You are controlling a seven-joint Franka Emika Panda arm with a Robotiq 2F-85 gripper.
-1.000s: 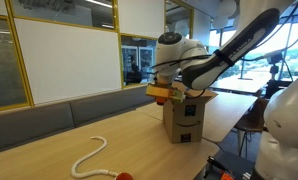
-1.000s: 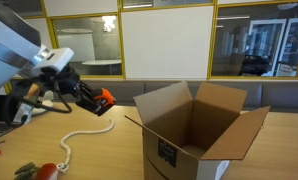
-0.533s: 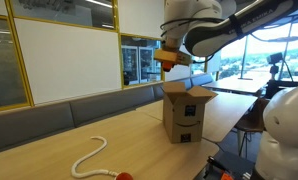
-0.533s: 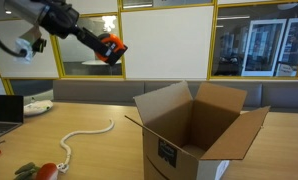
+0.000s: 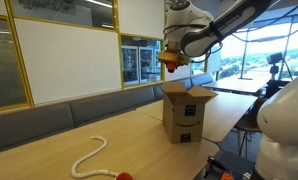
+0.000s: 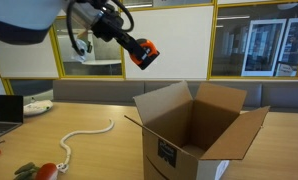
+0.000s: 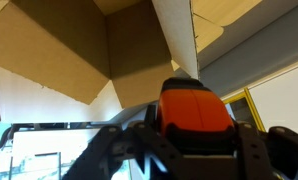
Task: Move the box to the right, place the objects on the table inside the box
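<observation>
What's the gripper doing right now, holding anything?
Gripper: closed on an orange-red item, up in the air.

Arm [image 5: 229,30]: one long dark grey link, smooth and tube-like, ending in rounded glossy white joint housings [image 5: 184,15]. A large white curved casing [image 5: 281,130] is seen at the near edge in an exterior view. Gripper [image 6: 139,48]: black throughout, with a blocky body. Its fingers [image 7: 109,155] are matt black, with open linkage frames. Markings are too small to read.
</observation>
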